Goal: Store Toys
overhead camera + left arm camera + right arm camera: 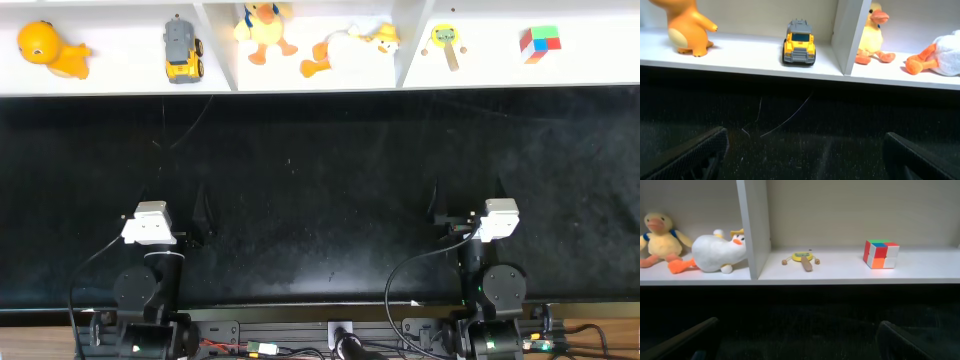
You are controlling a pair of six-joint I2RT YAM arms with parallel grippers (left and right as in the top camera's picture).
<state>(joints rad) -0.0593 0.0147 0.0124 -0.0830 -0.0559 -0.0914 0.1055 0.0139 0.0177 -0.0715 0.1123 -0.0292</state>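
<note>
A fixed overhead camera looked straight down on the dark counter (320, 170), the white shelf (120, 82) along the picture's top edge. Each wrist camera sat low over the counter, well back from the shelf, facing its open front. The left took in the left and middle compartments, the right the middle and right; both shared the yellow duck (871, 35) and white plush duck (717, 252).

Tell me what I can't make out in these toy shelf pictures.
Orange toy: head cut off by the picture's edge, left wrist view.
White duck: partly cut off by the edge, left wrist view.
Small toy: too small to identify, right wrist view.
</note>
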